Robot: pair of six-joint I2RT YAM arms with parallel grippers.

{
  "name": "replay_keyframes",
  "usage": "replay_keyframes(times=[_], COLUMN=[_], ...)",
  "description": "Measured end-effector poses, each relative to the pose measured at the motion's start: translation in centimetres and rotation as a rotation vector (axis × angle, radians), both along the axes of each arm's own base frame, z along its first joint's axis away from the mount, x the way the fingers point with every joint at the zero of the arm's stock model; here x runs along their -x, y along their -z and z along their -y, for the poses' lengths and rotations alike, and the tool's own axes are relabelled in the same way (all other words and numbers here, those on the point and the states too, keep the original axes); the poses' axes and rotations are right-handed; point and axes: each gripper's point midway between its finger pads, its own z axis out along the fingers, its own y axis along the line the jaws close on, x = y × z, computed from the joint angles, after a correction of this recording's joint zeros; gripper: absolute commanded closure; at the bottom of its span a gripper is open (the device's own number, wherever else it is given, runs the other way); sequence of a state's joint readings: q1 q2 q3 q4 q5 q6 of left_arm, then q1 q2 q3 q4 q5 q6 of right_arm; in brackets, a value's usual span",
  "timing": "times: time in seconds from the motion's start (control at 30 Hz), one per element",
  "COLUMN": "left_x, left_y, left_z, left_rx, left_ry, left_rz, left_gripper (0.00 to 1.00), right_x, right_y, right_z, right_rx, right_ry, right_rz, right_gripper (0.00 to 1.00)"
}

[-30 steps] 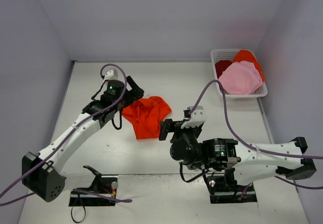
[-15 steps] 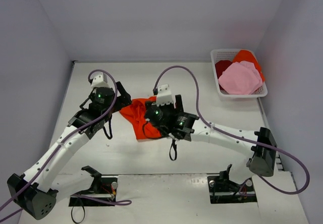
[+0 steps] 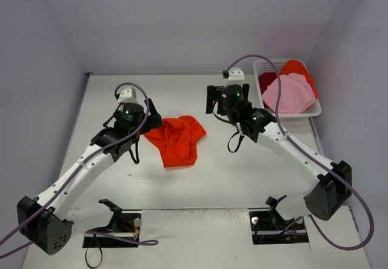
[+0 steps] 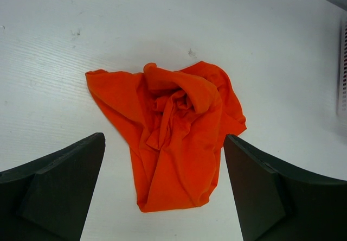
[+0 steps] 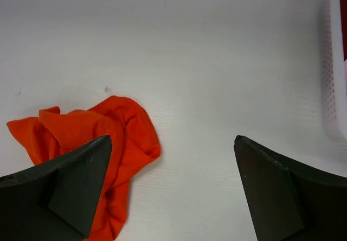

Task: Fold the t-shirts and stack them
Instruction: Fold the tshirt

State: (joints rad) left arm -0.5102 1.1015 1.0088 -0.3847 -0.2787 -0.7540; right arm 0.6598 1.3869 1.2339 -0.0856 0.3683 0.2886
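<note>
**Top view.** The orange-red t-shirt (image 3: 177, 140) lies crumpled and unfolded on the table (image 3: 242, 172), a little toward 9 o'clock of centre. The left gripper (image 3: 154, 115) hovers at the shirt's 10 o'clock edge, jaws spread wide and empty. Its wrist view frames the whole garment between the fingers, probably to pick a corner to pinch. The right gripper (image 3: 211, 100), likewise released and holding nothing, hangs at the shirt's 1 o'clock, apart from the cloth.

The white lattice basket (image 3: 291, 116) sits at the table's 2 o'clock corner. It holds a light pink t-shirt (image 3: 290, 93) on top, a dark red t-shirt (image 3: 267, 80) at 10 o'clock and an orange t-shirt (image 3: 297, 69) at 12 o'clock. How the lower two lie cannot be told. Folding appears not yet begun.
</note>
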Motion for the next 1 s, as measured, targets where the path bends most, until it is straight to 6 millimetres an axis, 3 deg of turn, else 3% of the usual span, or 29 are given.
replay_keyframes(times=[0.43,0.7,1.0], left_x=[0.0,-0.1,1.1], left_y=[3.0,3.9,7.4], left_z=[1.3,1.6,3.1], left_rx=[0.009,0.003,0.053], left_ry=[0.042,0.053,0.100], left_rz=[-0.072,-0.098,-0.222], left_gripper=[0.14,0.14,0.14], right_x=[0.3,0.8,1.6], right_y=[8.1,9.1,9.4], right_z=[0.1,0.7,1.4], right_rx=[0.016,0.026,0.020], right_ry=[-0.059,-0.050,-0.037], right_rz=[-0.201,-0.223,-0.230], right_gripper=[0.01,0.01,0.01])
